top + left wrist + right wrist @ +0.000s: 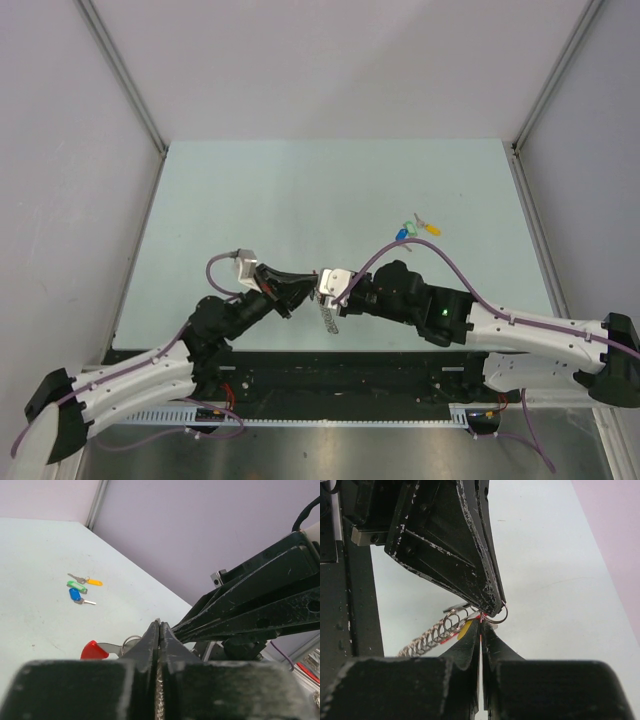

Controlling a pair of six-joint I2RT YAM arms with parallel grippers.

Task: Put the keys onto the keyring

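Lilac walls are boxing in a pale green table, and both arms are meeting tip to tip over its near middle. Left gripper and right gripper are each clamping tight on the keyring, its chain dangling below them. Keys are lying bunched close together farther back and to the right, nearer the right arm, so one pinch is probably needing to let go first.
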